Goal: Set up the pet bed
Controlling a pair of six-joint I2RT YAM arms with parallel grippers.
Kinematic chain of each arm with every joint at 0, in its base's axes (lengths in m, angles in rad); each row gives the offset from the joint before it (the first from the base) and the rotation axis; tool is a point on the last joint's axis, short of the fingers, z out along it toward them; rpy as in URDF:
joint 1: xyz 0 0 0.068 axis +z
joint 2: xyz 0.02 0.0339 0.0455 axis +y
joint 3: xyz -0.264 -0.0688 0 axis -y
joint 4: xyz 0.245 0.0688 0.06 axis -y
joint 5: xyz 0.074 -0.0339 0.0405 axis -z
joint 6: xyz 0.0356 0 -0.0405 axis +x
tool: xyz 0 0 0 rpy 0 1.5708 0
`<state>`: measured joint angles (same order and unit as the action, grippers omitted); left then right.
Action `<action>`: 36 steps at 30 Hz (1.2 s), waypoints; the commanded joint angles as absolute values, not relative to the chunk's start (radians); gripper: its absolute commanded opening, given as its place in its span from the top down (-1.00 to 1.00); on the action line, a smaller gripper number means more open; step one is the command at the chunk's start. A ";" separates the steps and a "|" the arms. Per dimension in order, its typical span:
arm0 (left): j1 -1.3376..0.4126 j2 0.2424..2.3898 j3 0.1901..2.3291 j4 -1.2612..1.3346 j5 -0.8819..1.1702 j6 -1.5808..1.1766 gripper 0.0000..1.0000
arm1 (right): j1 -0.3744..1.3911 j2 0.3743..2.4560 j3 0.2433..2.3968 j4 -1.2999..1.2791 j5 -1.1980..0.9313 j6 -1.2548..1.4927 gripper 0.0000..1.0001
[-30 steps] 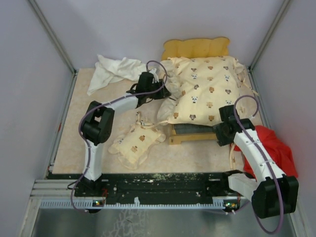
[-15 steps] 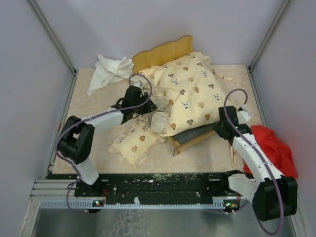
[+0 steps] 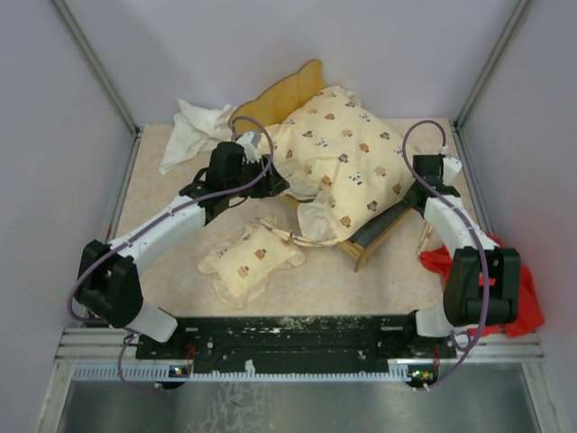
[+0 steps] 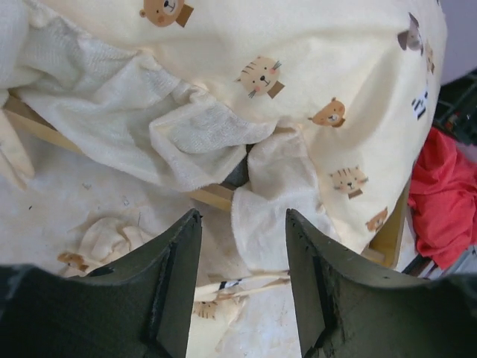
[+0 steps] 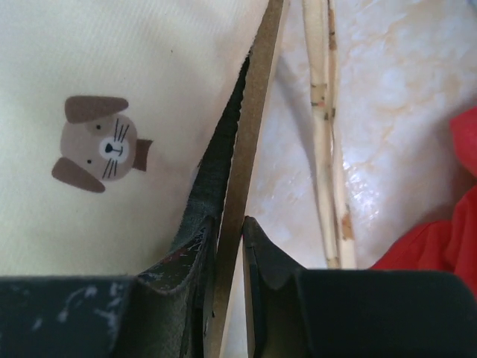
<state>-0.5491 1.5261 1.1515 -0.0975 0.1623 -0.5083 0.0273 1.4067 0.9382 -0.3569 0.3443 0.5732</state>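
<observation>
Two grippers are on the bed. Our R gripper (image 5: 231, 224) is clenched on a thin wooden side rail of the bed frame (image 3: 379, 236). The frame sits skewed, upper centre of the top view, w/ the cushion (image 3: 347, 158) piled on it. Our L gripper (image 4: 244, 220) is released at the cushion's left edge, jaws apart, gripping nothing. The pillow (image 3: 252, 260) lies on the table (image 3: 171, 234), lower left of centre. White cloth (image 3: 194, 131) upper left, red cloth (image 3: 518, 298) lower right.

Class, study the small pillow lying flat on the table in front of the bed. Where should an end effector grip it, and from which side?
Probably the far edge of the pillow, pinched from above by the left end effector, which is open and nearest. It lies flat and puffy, so only its thin rim fits between the fingers.
</observation>
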 commanded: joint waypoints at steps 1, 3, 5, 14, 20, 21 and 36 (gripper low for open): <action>-0.556 1.526 1.152 -0.132 0.317 -0.401 -0.07 | 0.036 1.546 1.157 -0.070 0.190 0.529 1.00; -0.570 1.538 1.145 -0.157 0.347 -0.356 -0.05 | 0.026 1.609 1.242 -0.087 0.175 0.502 1.00; -0.573 1.550 1.133 -0.175 0.354 -0.327 -0.05 | 0.016 1.672 1.310 -0.102 0.153 0.477 1.00; -0.529 1.450 1.222 -0.234 -0.157 -0.297 -0.19 | -0.001 1.563 1.297 -0.288 0.296 0.479 0.84; -0.444 1.528 1.391 -0.082 -0.243 -0.104 -0.37 | -0.002 1.470 1.148 -0.226 0.298 0.443 0.84; -0.438 1.559 1.418 -0.059 -0.234 -0.062 -0.39 | -0.001 1.472 1.141 -0.229 0.288 0.437 0.84; -0.342 1.865 1.675 -0.114 -0.122 0.122 -0.35 | -0.002 1.475 1.056 -0.212 0.251 0.332 0.84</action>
